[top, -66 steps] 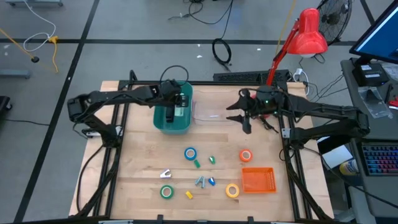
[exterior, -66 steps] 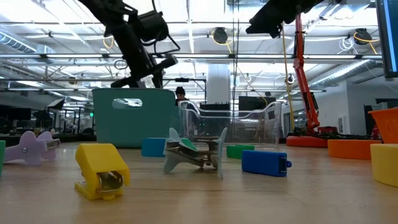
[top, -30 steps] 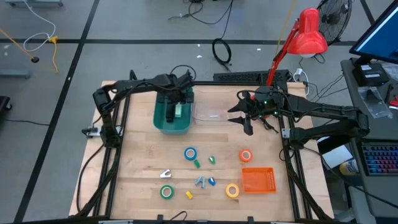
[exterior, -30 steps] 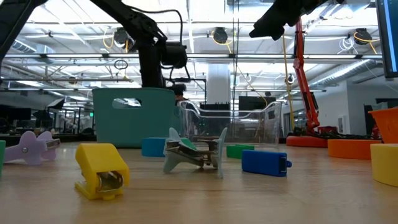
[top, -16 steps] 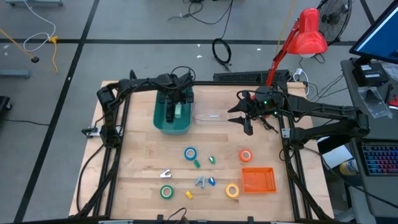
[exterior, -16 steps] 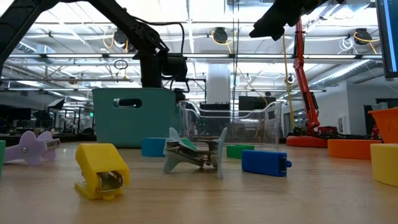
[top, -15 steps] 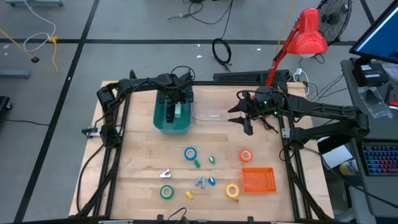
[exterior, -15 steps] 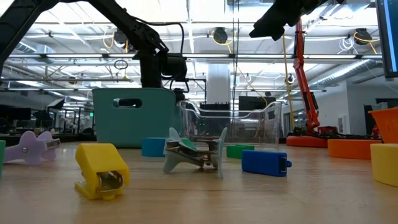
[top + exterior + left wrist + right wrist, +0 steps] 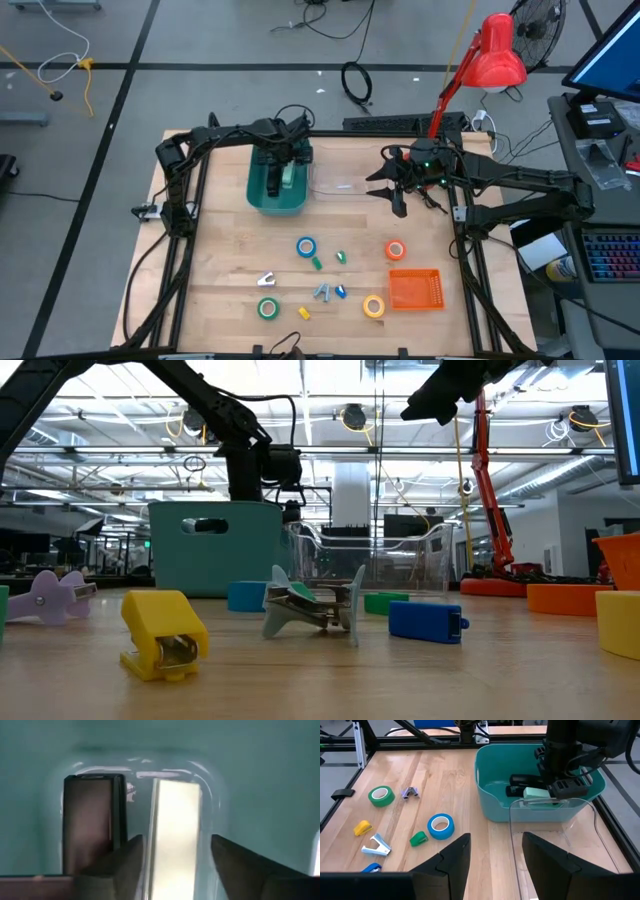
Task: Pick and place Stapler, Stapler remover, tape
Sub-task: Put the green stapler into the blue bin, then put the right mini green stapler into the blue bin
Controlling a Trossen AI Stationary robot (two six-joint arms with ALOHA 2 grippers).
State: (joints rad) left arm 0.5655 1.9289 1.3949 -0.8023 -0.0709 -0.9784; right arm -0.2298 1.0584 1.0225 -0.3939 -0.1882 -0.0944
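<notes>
From the table's centre, the teal bin [image 9: 277,185] stands at about eleven o'clock, and the left gripper [image 9: 287,172] reaches down inside it. Its fingers [image 9: 235,865] stand parted on either side of a pale green stapler [image 9: 175,840], so I judge it has just let go; the stapler lies on the bin floor beside a black stapler [image 9: 90,822]. The bin evidently collects staplers.

At twelve o'clock a clear bin [image 9: 560,845] stands touching the teal one, apparently empty.

The right gripper [image 9: 392,192] hangs at about one o'clock, above the table beside the clear bin, jaws parted and holding nothing, apparently waiting.

Toward six o'clock lie the unsorted pieces: a blue tape roll [image 9: 306,247], green tape roll [image 9: 267,309], yellow tape roll [image 9: 374,307] and orange tape roll [image 9: 395,250], with small staple removers [image 9: 321,292] between them. An orange basket [image 9: 414,290] sits at five o'clock.
</notes>
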